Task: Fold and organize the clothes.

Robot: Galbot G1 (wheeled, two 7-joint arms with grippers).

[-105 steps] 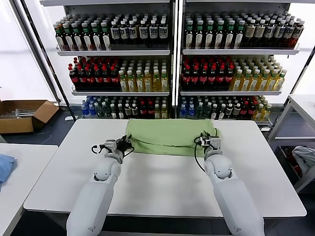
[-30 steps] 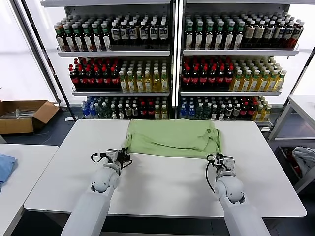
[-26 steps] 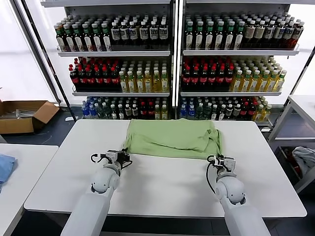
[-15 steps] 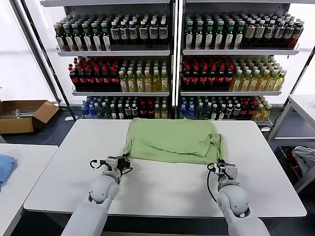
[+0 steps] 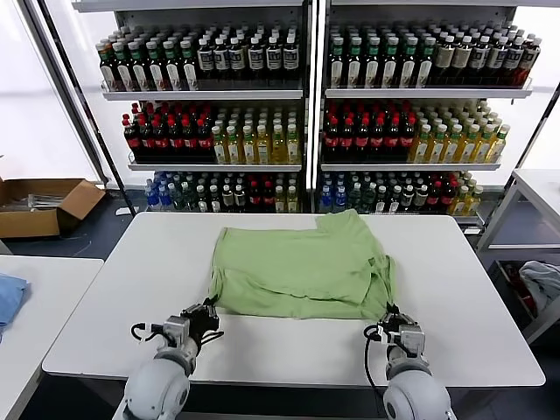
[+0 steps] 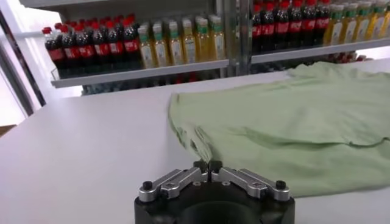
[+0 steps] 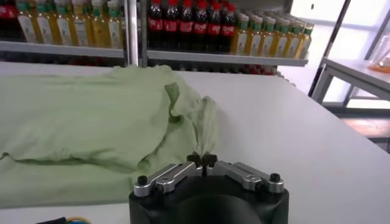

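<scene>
- Since the earlier frame both arms have drawn back toward the robot, dragging the shirt (image 5: pixel 302 269) nearer across the table (image 5: pixel 490 332).
- Left gripper (image 5: pixel 200 317) and right gripper (image 5: pixel 394 322) each pinch a near corner, jaws together on cloth.
- Risk: a thin pinch slipping, skewing the hem (right side already bunched).
- Collar and print are hidden.

Light green polo shirt (image 5: pixel 302 271), white table (image 5: pixel 289 341).

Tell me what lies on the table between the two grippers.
The shirt's near hem, pinched by the left gripper and right gripper; nearer, bare table. Head view.
</scene>
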